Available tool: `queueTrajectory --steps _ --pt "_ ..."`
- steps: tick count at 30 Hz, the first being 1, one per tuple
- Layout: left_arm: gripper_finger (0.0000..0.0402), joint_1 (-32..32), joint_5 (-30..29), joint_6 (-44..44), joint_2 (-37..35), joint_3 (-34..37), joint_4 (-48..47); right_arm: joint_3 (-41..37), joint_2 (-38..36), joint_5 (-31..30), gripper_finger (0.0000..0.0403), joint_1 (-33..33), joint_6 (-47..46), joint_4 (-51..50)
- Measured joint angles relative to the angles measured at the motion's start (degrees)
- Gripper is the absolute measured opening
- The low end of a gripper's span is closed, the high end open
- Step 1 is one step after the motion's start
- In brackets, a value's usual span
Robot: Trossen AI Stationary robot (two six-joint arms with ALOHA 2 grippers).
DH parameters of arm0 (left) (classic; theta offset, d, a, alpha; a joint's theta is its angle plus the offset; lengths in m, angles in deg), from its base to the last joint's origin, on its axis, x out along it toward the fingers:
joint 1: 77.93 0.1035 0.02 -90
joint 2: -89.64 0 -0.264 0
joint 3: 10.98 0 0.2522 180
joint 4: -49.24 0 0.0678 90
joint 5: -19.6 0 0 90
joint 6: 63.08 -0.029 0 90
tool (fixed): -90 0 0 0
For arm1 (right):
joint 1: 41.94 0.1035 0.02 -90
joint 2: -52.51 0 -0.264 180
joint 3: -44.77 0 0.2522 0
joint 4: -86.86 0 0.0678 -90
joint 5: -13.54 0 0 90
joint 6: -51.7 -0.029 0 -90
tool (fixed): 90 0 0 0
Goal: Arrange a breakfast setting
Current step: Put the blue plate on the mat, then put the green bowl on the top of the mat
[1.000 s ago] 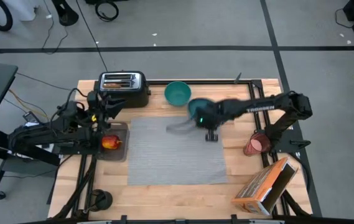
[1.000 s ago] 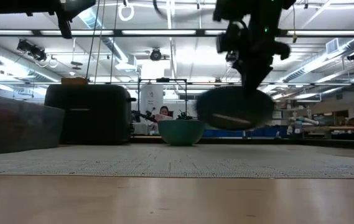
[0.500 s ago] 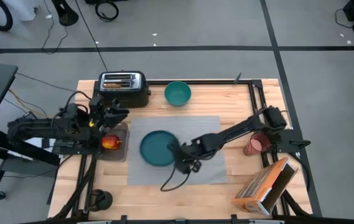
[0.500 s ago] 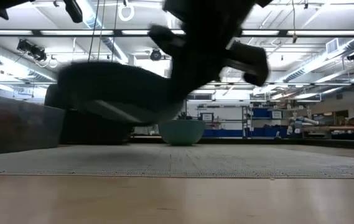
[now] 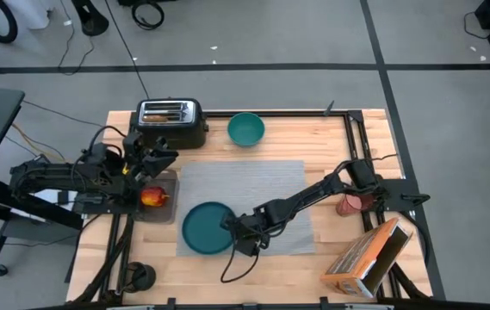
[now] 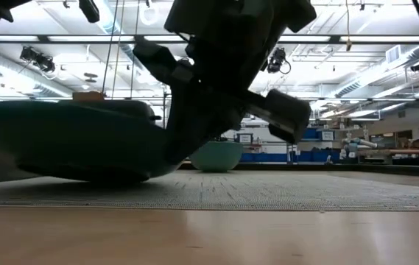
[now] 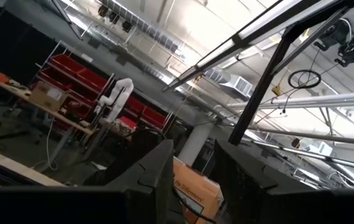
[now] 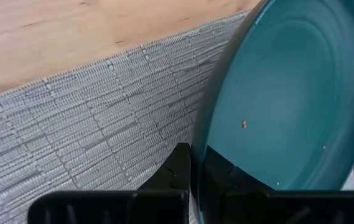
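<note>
One second took the teal plate (image 5: 207, 228) from near the bowl (image 5: 246, 129) to the placemat's (image 5: 262, 185) front-left corner. Right gripper (image 5: 238, 234) jaws pinch its rim; not released. Left gripper (image 5: 160, 157) partly open, empty, over the fruit (image 5: 152, 197).

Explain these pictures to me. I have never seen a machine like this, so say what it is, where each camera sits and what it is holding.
Two dark robot arms work at a wooden table. One camera looks straight down, one sits at tabletop level, and one rides on each wrist. The right pincer is shut on the rim of the teal plate, at the near left corner of the grey placemat. The left pincer waits near the toaster, above a tray with a red-orange fruit. Also there: a teal bowl, a pink cup and an orange box.
</note>
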Motion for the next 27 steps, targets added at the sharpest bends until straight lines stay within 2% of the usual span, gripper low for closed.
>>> queueTrajectory --steps 7,12,17,22,27 --pt "0.0125 0.0 1.3 0.0 -0.1 0.0 0.0 -0.3 0.0 -1.5 0.0047 0.0 -2.9 0.3" --pt "0.0125 0.0 2.0 -0.1 -0.1 0.0 0.0 -0.3 0.0 -2.8 0.0093 0.0 -6.4 0.4" --pt "0.0125 0.0 2.0 -1.6 -0.1 0.0 0.0 -0.3 -3.4 -8.1 0.0141 0.5 -7.5 -1.9" --pt "0.0125 0.0 2.0 -3.0 -0.1 -1.2 -0.8 -0.3 -12.1 -4.7 0.0172 -1.4 -20.1 -9.4" --pt "0.0125 0.0 0.2 -8.2 0.5 -6.7 -10.8 -0.3 -18.7 -4.1 0.0191 -8.9 -38.0 -12.2"
